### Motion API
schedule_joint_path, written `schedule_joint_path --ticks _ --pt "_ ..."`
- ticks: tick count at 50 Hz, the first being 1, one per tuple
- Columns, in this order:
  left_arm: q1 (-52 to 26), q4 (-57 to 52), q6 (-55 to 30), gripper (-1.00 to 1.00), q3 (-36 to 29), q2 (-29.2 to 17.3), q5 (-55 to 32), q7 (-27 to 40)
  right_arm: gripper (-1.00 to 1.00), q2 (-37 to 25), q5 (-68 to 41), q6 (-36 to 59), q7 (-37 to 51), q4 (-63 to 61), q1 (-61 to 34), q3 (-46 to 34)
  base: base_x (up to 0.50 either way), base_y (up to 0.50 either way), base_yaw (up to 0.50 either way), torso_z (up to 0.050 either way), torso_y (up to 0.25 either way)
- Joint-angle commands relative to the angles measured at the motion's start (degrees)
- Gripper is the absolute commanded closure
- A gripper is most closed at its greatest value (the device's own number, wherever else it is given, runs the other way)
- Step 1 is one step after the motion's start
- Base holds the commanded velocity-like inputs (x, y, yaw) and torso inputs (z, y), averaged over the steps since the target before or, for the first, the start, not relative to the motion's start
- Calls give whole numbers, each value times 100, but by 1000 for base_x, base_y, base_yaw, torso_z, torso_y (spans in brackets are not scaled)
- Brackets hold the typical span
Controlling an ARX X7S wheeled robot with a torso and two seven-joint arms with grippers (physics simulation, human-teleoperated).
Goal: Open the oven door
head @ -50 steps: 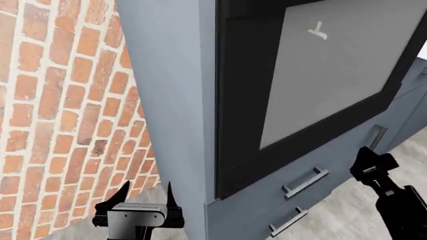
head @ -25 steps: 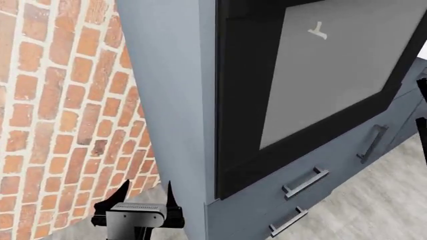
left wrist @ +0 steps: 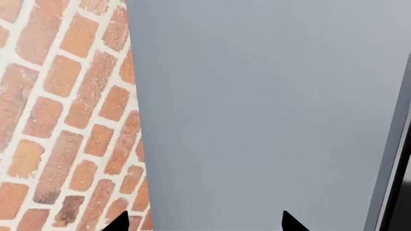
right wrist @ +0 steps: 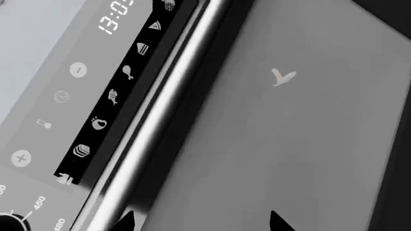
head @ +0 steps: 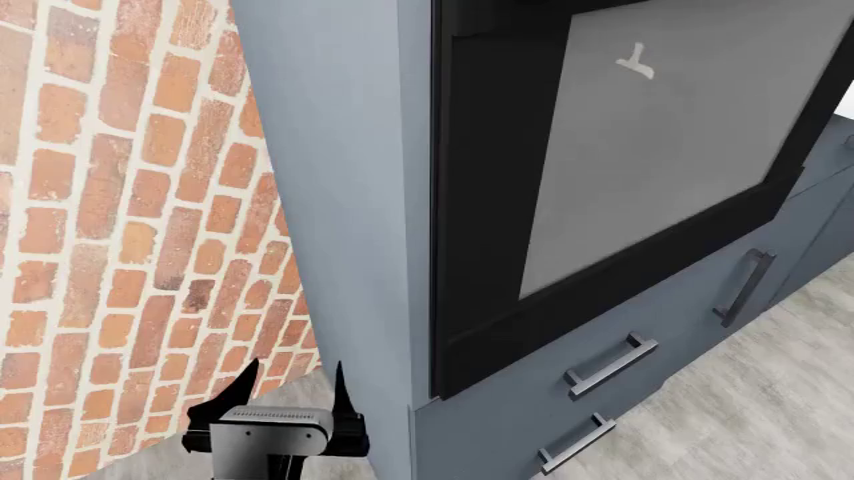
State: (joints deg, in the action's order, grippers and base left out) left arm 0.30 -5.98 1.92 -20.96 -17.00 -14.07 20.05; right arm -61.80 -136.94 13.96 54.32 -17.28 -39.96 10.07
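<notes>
Right arm gone from head view since a second ago; it stood low beside the drawer fronts, now out of frame. Left pincer (head: 274, 400) unchanged, low by the cabinet's side panel (head: 354, 200), tips spread, holding nothing.

Oven door (head: 667, 150) shut, flush in the tall cabinet, filling upper right of head view; drawer handles (head: 610, 364) below it.

Right wrist view: right pincer (right wrist: 199, 220) faces the oven door's glass (right wrist: 289, 144), only its two tips showing, spread apart, empty. Steel handle bar (right wrist: 163, 113) runs along the door's top edge under the control strip (right wrist: 112, 98), just off one tip.

Judgement: right arm is nearer; the bar's long axis lies across the door's width, so the tips must straddle it crosswise.
</notes>
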Motion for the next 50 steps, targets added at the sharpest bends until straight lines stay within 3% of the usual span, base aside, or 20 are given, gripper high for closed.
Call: schedule_joint_path --ticks 1,19,33,50 --pt "6 -96 -43 -100 -14 -28 -32 27 -100 -169 -313 -10 140 136 -488 -109 0 0 0 0 0" --pt "3 -171 -66 -100 -34 -67 -32 80 -100 610 -151 -634 -77 196 -322 42 0 0 0 0 0" --pt "10 -170 -57 -100 -28 -87 -74 104 -100 1175 156 -882 -59 509 -723 -577 0 0 0 0 0" --pt "12 -86 42 -100 -11 -110 -114 106 -100 1742 315 -534 -214 1030 -1628 -1460 0 0 0 0 0"
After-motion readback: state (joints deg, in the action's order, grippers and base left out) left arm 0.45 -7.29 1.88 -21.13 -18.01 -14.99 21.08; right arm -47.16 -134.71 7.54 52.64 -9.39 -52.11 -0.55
